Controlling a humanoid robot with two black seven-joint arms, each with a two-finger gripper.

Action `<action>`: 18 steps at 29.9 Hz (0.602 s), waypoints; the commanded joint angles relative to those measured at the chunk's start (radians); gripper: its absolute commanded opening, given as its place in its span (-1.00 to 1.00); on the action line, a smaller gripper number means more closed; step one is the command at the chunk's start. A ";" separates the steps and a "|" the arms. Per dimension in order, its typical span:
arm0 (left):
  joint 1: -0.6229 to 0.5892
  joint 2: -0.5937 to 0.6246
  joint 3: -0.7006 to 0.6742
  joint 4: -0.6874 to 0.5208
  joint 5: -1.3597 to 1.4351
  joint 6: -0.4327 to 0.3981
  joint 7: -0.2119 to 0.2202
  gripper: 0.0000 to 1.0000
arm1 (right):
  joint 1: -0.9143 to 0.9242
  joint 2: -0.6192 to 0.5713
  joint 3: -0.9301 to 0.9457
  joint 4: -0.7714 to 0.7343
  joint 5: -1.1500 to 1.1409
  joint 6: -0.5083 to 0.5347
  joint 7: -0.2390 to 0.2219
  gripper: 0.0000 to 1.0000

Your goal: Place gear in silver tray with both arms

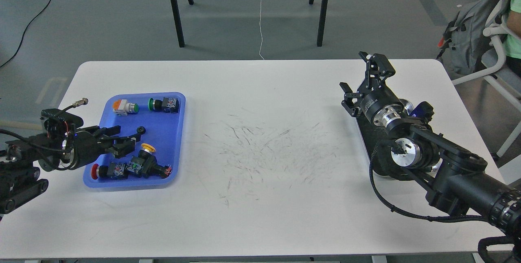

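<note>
The gear (141, 129) is a small black ring lying in the middle of the blue plastic tray (171, 149). My left gripper (129, 138) hovers low over that tray just left of the gear, its fingers apart with nothing between them. Whether a fingertip touches the gear I cannot tell. The silver tray (365, 134) lies at the table's right side, mostly hidden under my right arm; only its dark bottom and bits of shiny rim show. My right gripper (361, 75) is raised past the tray's far end, open and empty.
Several push-button switches with green, yellow and red caps lie around the gear in the blue tray. The white table (260, 141) is scuffed in the middle. Black stand legs are beyond the far edge, and a chair with a backpack (472, 39) is at the right.
</note>
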 commanded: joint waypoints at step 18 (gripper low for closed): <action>0.003 0.027 0.027 -0.054 0.003 0.037 0.000 0.29 | -0.003 0.003 -0.002 -0.004 -0.001 -0.001 0.000 0.99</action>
